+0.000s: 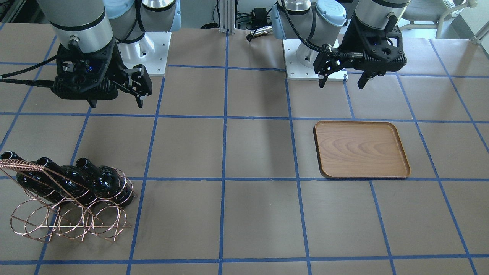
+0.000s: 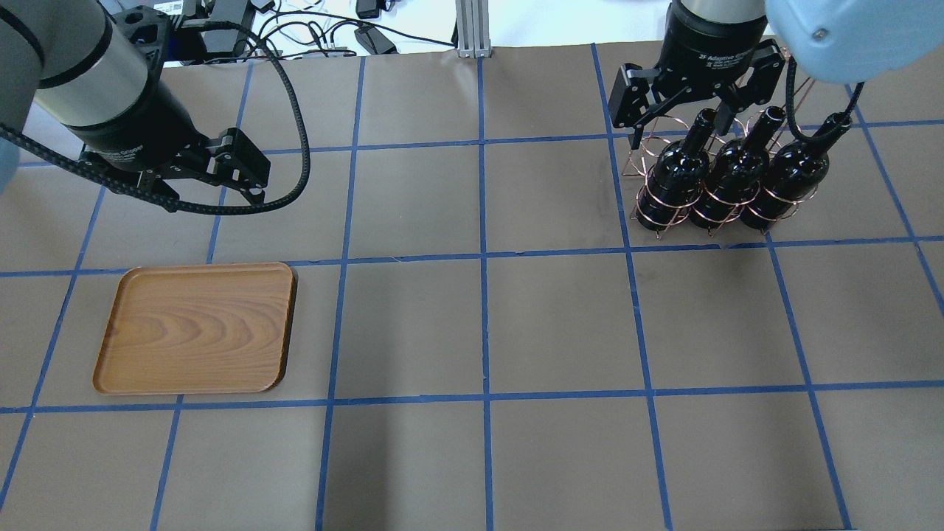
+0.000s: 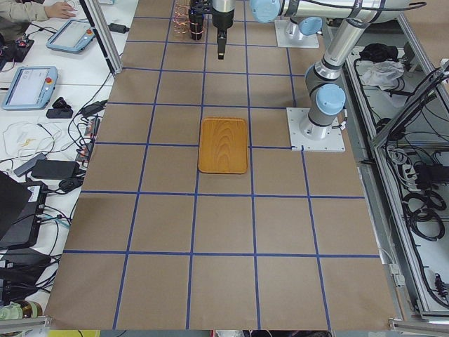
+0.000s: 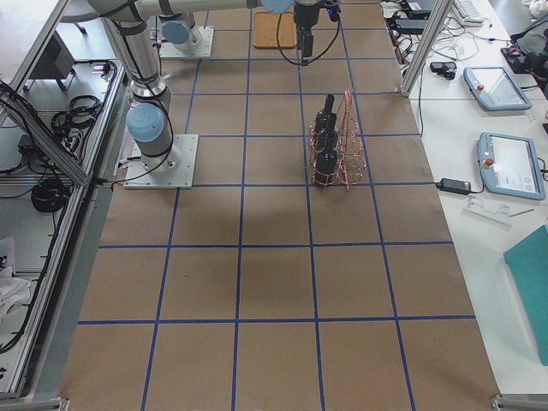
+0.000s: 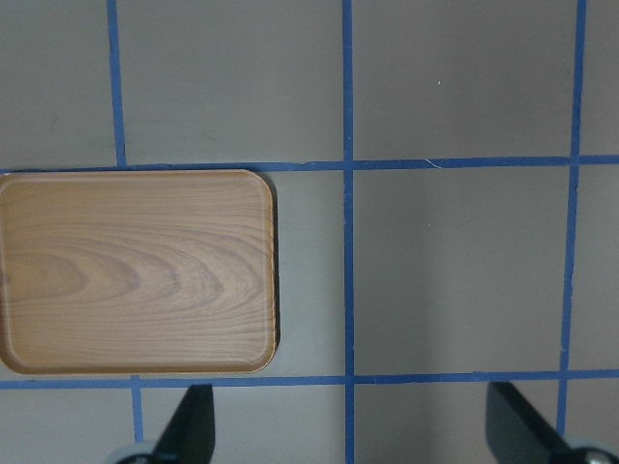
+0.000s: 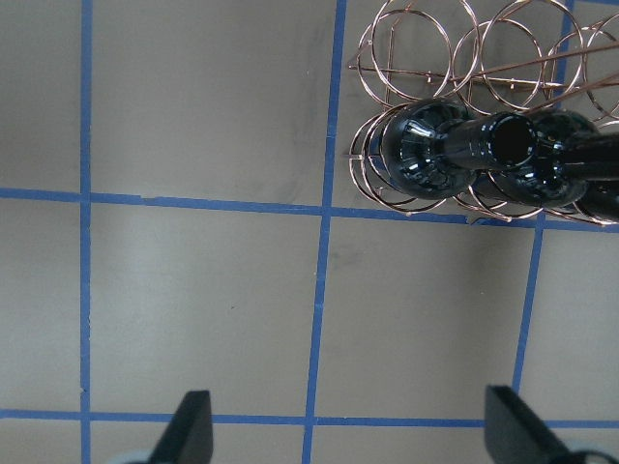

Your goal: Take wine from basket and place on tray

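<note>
Leaning in basket point(image 1: 72, 225), three wine bottles point(image 2: 730, 177); tray point(image 2: 195, 328) well apart; left gripper point(image 1: 341, 83), right gripper point(image 1: 116, 104) both wide

The tray point(image 3: 223, 145) lies on the table point(image 3: 168, 225), well apart from the basket point(image 3: 183, 15) at the far end.

Three wine bottles point(image 2: 730, 177) side by side in basket point(image 1: 72, 221) on robot's right, tray point(image 2: 195, 328) well apart on its left

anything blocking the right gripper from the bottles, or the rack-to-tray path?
Nothing visible. The right gripper hangs open near the wine bottles, whose necks stick out free of the basket rings. No object shows on the table between basket and tray.
</note>
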Available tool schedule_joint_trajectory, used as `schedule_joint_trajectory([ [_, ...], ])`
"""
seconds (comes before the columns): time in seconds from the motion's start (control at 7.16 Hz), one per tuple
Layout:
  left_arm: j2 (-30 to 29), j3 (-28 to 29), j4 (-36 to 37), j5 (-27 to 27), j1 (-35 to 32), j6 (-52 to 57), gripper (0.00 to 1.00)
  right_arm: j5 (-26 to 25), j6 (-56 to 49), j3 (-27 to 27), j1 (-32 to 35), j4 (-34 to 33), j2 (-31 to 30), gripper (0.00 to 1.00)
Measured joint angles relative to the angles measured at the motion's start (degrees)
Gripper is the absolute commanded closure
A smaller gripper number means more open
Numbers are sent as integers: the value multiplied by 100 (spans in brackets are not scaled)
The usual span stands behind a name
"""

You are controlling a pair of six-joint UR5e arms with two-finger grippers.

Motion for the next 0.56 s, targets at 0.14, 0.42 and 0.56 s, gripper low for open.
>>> schedule_joint_trajectory([
  [0.14, -4, 0, 16, -2, -1, -2, 0, 6, 4, 30, 0, -8, 0, 0],
  [0.42, -9, -6, 22, -18, -1, -7, 0, 9, 11, 68, 0, -15, 0, 0],
  [0.56, -13, -7, 24, -28, -1, -10, 0, 8, 12, 75, 0, -12, 0, 0],
])
